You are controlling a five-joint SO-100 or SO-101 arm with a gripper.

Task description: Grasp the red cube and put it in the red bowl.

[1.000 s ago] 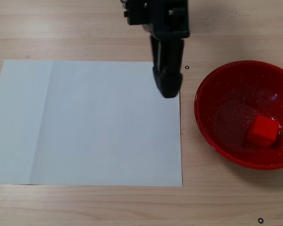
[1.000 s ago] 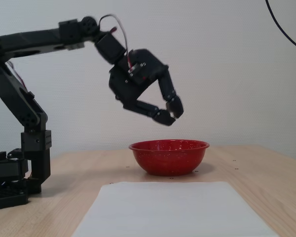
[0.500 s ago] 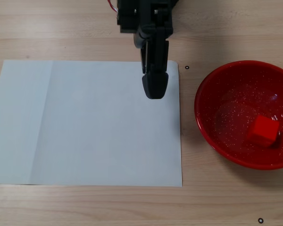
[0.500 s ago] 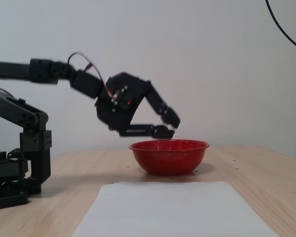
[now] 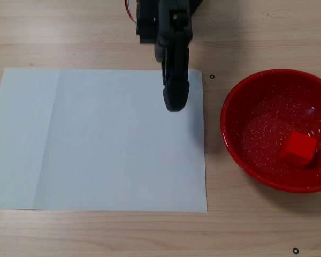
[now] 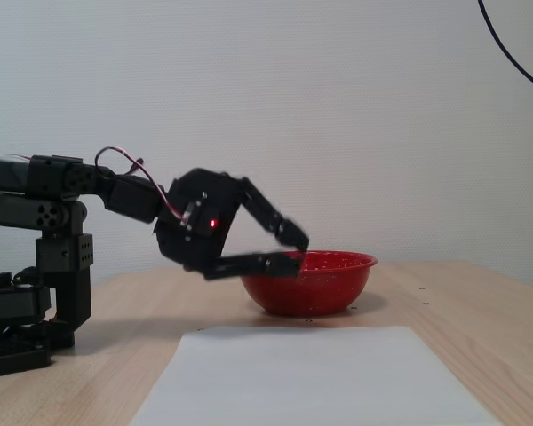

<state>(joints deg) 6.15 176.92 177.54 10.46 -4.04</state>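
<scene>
The red cube (image 5: 298, 148) lies inside the red bowl (image 5: 241, 101), toward its 4 o'clock side. The end effector (image 6: 295, 249) hangs empty above the white paper (image 5: 96, 139), its 2 fingers slightly parted, clear of the surface (image 5: 96, 32).

In a fixed view, the large glossy red speckled bowl (image 5: 241, 144) is cut off at 3 o'clock by the frame edge. In the side fixed view its wall (image 6: 324, 288) hides the small red cube; the black two-finger gripper (image 6: 298, 251) overlaps its rim at 9 o'clock.
</scene>
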